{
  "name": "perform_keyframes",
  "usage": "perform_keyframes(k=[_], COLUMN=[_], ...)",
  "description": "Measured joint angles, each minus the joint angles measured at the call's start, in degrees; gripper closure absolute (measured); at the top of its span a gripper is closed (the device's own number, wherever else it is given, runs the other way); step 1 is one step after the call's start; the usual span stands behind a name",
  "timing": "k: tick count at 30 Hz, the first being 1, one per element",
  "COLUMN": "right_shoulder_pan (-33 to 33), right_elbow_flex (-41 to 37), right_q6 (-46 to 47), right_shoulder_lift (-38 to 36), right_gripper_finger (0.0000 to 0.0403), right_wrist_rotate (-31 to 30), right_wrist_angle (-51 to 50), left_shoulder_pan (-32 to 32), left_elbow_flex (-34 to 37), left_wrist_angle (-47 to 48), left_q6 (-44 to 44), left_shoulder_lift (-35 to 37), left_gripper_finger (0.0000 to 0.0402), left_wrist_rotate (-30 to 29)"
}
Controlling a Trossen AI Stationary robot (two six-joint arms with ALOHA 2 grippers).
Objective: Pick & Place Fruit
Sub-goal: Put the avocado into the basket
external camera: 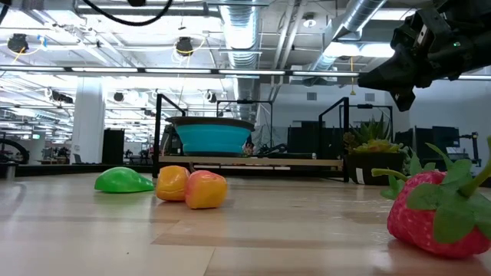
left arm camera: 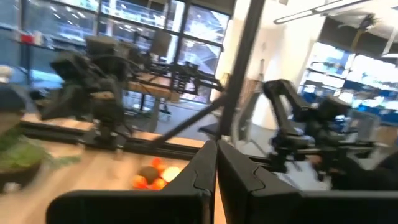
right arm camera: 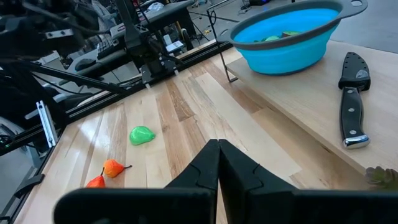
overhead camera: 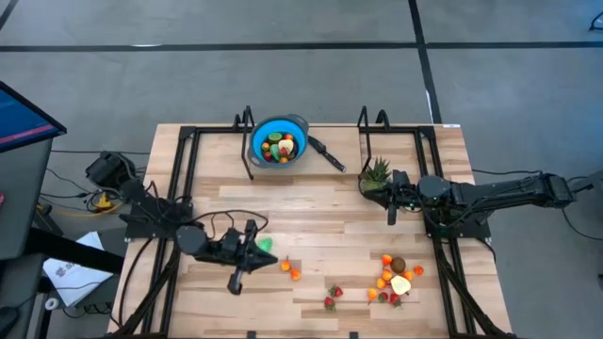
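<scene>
Overhead, near edge of the table (overhead camera: 320,231): loose fruit (overhead camera: 394,280) clusters at the near right, with two strawberries (overhead camera: 333,296) just left of it and two orange pieces (overhead camera: 290,269) toward the centre. The left gripper (overhead camera: 236,282), fingers pressed together and empty, hangs over the near left; a green piece (overhead camera: 266,245) lies beside its arm. Mid-table right, the right gripper (overhead camera: 392,217), likewise closed on nothing, sits beside a spiky plant (overhead camera: 377,172). Far edge: a blue bowl (overhead camera: 279,140) holding more fruit, and a knife (overhead camera: 327,152) just right of it.
</scene>
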State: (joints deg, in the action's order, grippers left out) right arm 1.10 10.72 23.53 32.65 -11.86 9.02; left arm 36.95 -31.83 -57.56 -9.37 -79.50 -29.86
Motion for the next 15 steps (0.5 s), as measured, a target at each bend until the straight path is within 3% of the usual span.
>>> perform_keyframes(k=[8,15], right_shoulder_pan=[0.0,0.0], right_elbow_flex=[0.0,0.0], right_q6=[0.0,0.0], right_shoulder_lift=[0.0,0.0], right_gripper_finger=[0.0401,0.0401], right_wrist_rotate=[0.0,0.0], right_wrist_angle=[0.0,0.0], left_shoulder_pan=[6.2,7.5], left_elbow_flex=[0.0,-0.1], left_wrist_angle=[0.0,3.3], left_q6=[-2.5,-1.6], left_shoulder_lift=[0.0,-0.1], left_gripper_finger=[0.04,0.04], left_wrist_rotate=[-8.9,-19.1])
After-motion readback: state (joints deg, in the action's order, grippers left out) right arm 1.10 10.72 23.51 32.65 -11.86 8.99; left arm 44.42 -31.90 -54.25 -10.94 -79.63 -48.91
